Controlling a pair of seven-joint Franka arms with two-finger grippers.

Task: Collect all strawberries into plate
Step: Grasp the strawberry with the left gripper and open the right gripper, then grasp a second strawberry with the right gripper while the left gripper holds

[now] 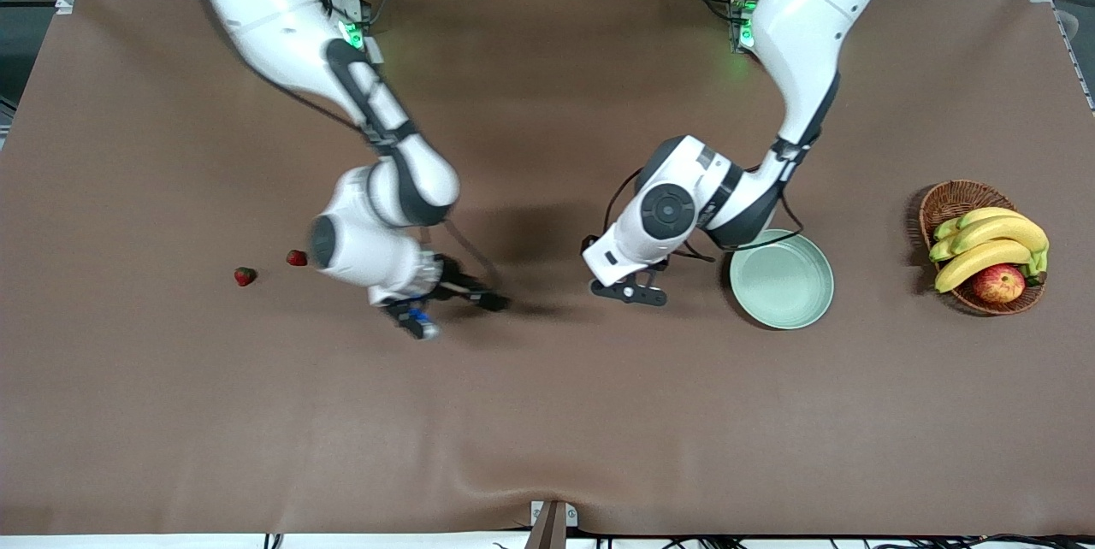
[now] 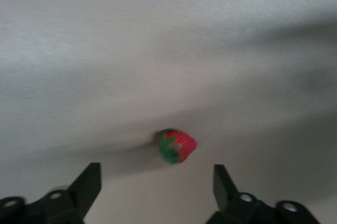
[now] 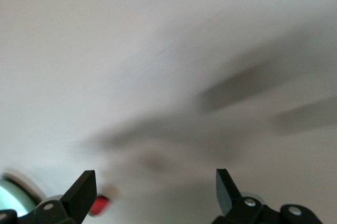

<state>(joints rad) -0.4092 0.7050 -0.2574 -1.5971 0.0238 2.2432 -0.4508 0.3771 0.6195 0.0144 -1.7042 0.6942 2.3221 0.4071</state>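
Note:
The pale mint-green plate lies toward the left arm's end of the table and holds nothing. Two strawberries lie on the brown cloth toward the right arm's end. A third strawberry shows in the left wrist view, on the cloth just ahead of my open left gripper. In the front view the left gripper hides it, low beside the plate. My right gripper is open and empty over the table's middle. The right wrist view shows a red berry and the plate's rim.
A brown wicker basket with bananas and a red-yellow apple stands at the left arm's end, past the plate. The brown cloth covers the whole table.

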